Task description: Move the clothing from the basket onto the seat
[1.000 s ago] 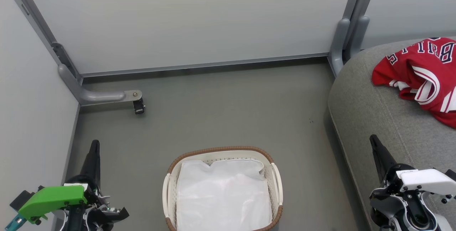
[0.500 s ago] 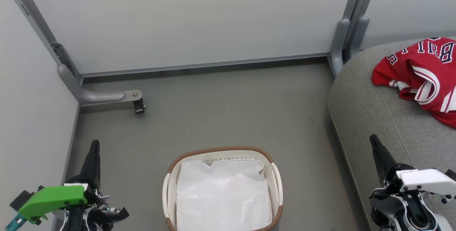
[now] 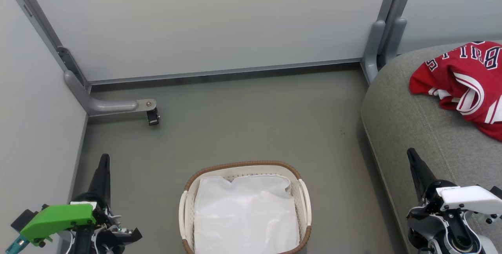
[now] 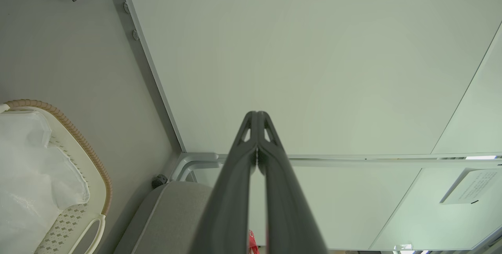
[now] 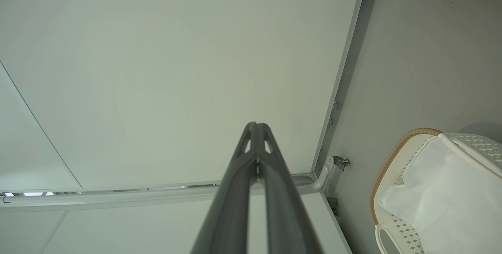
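Clothing is lying in a loose red heap on top of the seat, toward its far right, with lettering and white stripes facing up. The heap is running off the right edge of the head view. The basket is sitting on the floor between the two arms, well apart from the heap. It is showing nothing red, just the white lining sheet spread across its inside.

Left gripper is pointing forward at lower left, fingers pressed together tip against tip and holding nothing. Right gripper is pointing forward at lower right, overlapping the seat's near side in the head view, fingers likewise pressed together and empty.

Judgement: the transfer is looking complete and the arms are sitting in a rest pose, so the step in hand is a final check. Doing it well:
- Be looking along the whole basket before calling it done. Its near end is being cut off by the bottom of the head view, so something may be tucked there; I cannot tell.
- Be leaving the lining alone unless red is showing beneath it.
- If another reach is needed, be spreading the fingers before descending and pinching cloth only, not the sheet.
- Be checking that the heap is resting fully on the cushion, away from the rounded edge.
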Tool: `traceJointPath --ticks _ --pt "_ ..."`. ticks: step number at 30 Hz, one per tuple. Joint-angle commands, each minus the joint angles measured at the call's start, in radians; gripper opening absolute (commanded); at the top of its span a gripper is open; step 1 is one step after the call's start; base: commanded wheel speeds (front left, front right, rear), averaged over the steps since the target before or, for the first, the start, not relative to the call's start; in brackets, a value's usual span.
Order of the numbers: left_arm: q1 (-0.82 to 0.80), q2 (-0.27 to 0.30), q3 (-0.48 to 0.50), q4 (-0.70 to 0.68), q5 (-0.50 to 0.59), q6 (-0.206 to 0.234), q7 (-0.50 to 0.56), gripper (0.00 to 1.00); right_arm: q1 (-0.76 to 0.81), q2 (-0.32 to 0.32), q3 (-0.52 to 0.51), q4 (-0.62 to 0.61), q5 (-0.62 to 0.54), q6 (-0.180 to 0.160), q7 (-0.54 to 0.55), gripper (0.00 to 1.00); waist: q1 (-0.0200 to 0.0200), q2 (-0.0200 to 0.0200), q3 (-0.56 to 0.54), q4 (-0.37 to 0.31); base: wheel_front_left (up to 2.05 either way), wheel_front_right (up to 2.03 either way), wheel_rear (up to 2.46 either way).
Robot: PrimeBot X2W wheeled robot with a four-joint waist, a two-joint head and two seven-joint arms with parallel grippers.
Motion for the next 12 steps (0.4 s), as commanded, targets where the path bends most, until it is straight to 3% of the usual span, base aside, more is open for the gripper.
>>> traceJointPath --ticks 1,12 --pt "-0.01 0.001 0.0 -0.002 -0.003 -0.005 0.003 0.0 -0.007 -0.006 -0.002 -0.004 0.004 0.0 0.002 0.0 0.0 -0.0001 0.0 0.0 0.0 0.0 0.0" --pt "-0.01 0.001 0.0 -0.002 -0.003 -0.006 0.003 0.0 -0.007 -0.006 -0.002 -0.004 0.004 0.0 0.002 0.0 0.0 -0.0001 0.0 0.0 0.0 0.0 0.0"
